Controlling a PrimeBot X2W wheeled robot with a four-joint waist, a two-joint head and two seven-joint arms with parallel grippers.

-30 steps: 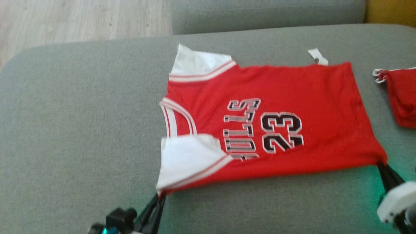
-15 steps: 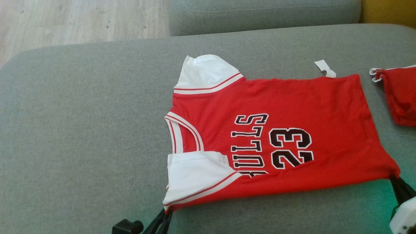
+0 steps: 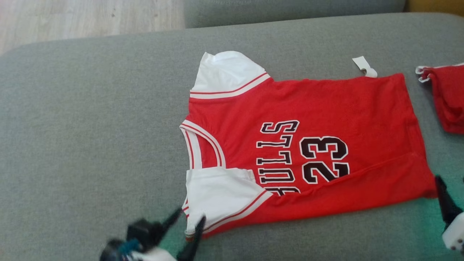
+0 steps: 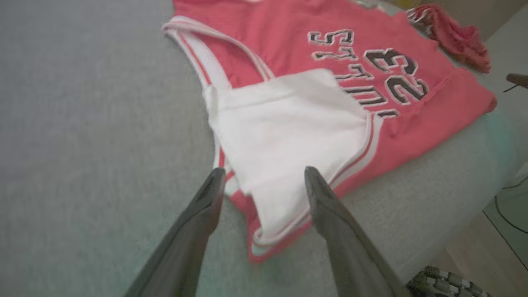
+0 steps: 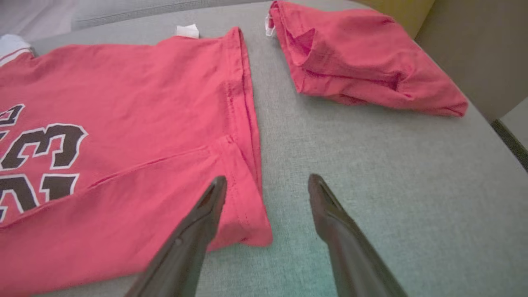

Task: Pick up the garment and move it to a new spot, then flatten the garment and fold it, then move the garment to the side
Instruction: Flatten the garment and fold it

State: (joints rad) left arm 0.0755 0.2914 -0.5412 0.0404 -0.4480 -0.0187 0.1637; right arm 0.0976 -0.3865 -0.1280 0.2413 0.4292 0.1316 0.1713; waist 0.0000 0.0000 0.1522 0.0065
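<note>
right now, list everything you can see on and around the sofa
jersey: one, red with white sleeves and black lettering, lying mid-cushion with its near side and near sleeve folded over its front
second garment: one, red, crumpled, right of the jersey and apart from it
tag: one, white, at the jersey's far edge near the hem
sofa cushion: one, grey, under both garments
floor: pale wood, beyond the cushion at far left
left gripper: one, dark fingers, open, at the near white sleeve
right gripper: one, dark fingers, open, by the jersey's near hem corner
</note>
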